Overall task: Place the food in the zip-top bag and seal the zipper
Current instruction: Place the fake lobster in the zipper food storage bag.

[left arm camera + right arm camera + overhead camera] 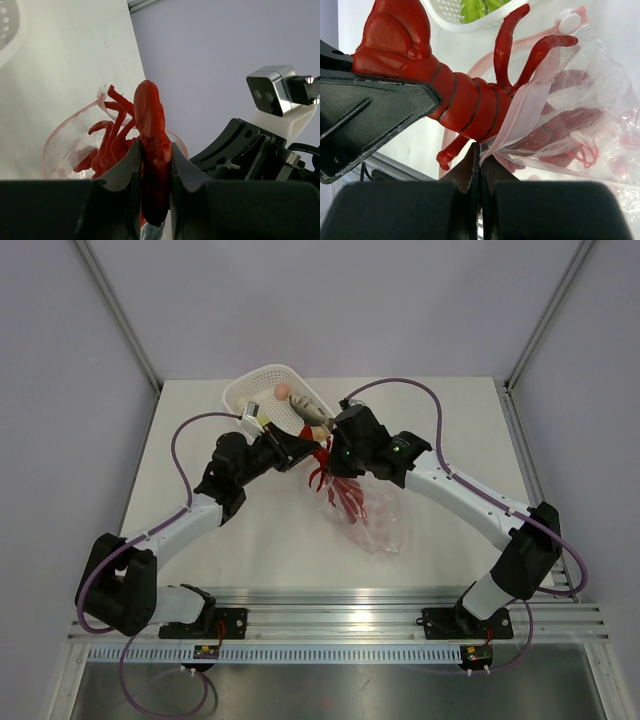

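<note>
Red plastic lobster (150, 125), tail end pinched between the left fingers (125, 170), which are clamped on its body from both sides. Head, claws and most legs are already past the mouth of the bag (372, 512). The tail and a couple of legs are outside.

Right fingers (465, 170) pressed together on the near lip of the bag, a thin fold of clear film between them, holding the mouth up and open. Zipper (60, 127) shows as a pink arc around the lobster's legs, unsealed.

Bag lies near the middle of the surface (260, 550), a little toward the right edge, its mouth facing the far edge. Basket (250, 390) sits at the far edge, just beyond the two grippers. Fish (305, 405), a peach piece (283, 390) and green leaf (477, 7) are in it, so most of the food is not yet bagged.

Risks, as I judge them:
- Upturned legs cross the zipper line. Pushing on could hook one on the lip and drag the mouth shut or fold it under.
- The right grip is on slick film only. A hard shove from the left arm could pull the lip free and let the mouth collapse.
- The bag is light and floppy, so it may slide toward the near edge with the lobster rather than take it in.
- Letting go with the tail outside could tip the lobster back out.
- The two wrists are close, so contact is possible.
</note>
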